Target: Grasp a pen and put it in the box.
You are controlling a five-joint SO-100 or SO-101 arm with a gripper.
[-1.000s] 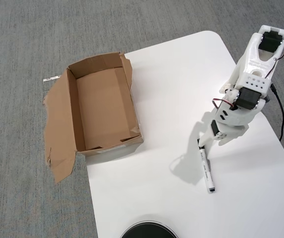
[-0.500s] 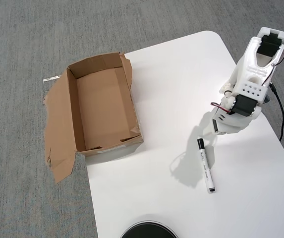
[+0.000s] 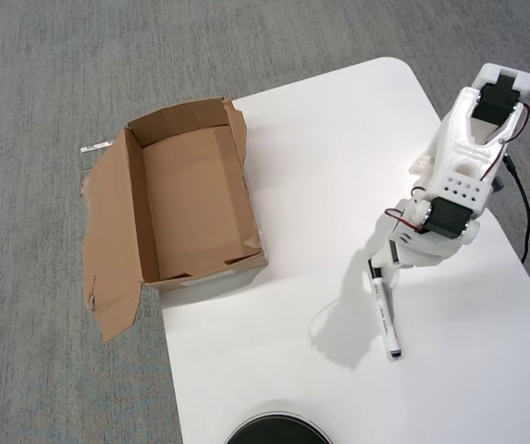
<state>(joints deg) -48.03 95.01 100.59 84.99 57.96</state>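
Note:
The pen, white with a black cap, lies flat on the white table at the right of the overhead view, pointing roughly toward the near edge. My gripper hangs low right over the pen's black cap end and partly hides it. The wrist covers the fingers from above, so their spacing cannot be read. The pen still rests on the table. The brown cardboard box sits open and empty at the table's left edge, well apart from the gripper, with ragged flaps spread over the carpet.
A black cable runs down the table's right edge beside the arm. A dark round object pokes in at the bottom edge. Grey carpet surrounds the table.
The gripper pulled back off the pen's cap half a second ago, then came forward and down over it again. The pen and box have not moved.

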